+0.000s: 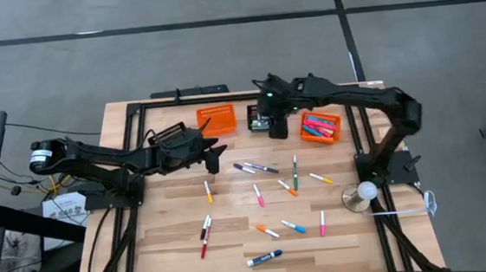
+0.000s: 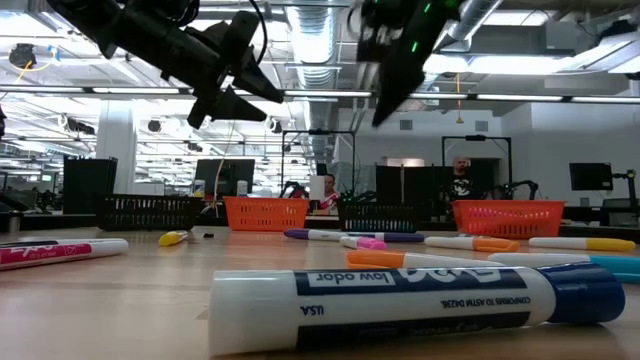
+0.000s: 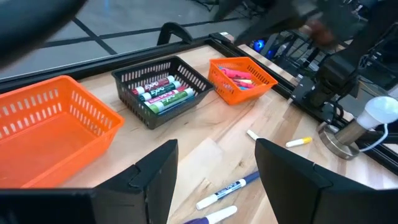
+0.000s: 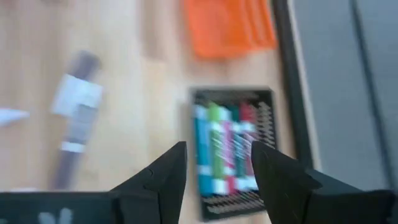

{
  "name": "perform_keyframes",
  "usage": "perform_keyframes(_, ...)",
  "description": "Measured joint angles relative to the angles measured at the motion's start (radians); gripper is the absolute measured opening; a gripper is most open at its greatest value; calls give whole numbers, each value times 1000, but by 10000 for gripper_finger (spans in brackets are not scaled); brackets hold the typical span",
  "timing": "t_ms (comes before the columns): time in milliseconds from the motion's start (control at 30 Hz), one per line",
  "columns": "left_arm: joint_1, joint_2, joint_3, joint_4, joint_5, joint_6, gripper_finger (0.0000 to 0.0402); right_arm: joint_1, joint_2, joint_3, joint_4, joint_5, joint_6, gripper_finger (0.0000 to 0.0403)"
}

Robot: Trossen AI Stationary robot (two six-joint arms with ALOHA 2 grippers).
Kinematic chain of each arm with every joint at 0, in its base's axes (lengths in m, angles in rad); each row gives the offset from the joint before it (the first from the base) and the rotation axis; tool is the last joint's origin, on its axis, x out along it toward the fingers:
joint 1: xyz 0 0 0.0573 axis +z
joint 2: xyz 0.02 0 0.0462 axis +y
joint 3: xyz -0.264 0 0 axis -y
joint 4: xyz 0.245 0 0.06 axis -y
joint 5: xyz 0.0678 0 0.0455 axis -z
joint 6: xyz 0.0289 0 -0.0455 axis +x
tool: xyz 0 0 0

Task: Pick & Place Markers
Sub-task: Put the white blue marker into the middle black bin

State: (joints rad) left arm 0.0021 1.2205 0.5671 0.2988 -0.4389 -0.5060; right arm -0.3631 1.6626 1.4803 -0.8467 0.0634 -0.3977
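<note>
Several markers (image 1: 259, 195) in mixed colours lie scattered flat on the wooden table (image 1: 173, 246); a blue-capped one (image 2: 400, 300) lies nearest the front edge. A black basket (image 4: 227, 149) at the far edge holds several markers side by side. An orange basket (image 1: 320, 127) to its right holds pink and red ones. My right gripper (image 4: 217, 168) hangs open above the black basket with nothing between its fingers. My left gripper (image 3: 214, 180) stands open and empty above the table's left half, pointing toward the baskets.
An empty orange basket (image 3: 50, 124) stands left of the filled black one, and another black basket (image 1: 171, 133) sits under my left arm. A white bulb on a metal base (image 1: 365, 194) stands at the right edge. A black frame rail (image 1: 131, 145) borders the table.
</note>
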Motion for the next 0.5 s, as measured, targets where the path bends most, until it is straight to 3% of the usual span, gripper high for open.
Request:
perform_keyframes(233, -35, 0, 0, 0, -1, -5, 213, 83, -173, 0, -82, -240, 54, 169)
perform_keyframes(500, -77, 0, 0, 2, -1, -30, 213, 181, -324, 0, -172, -282, 122, 159)
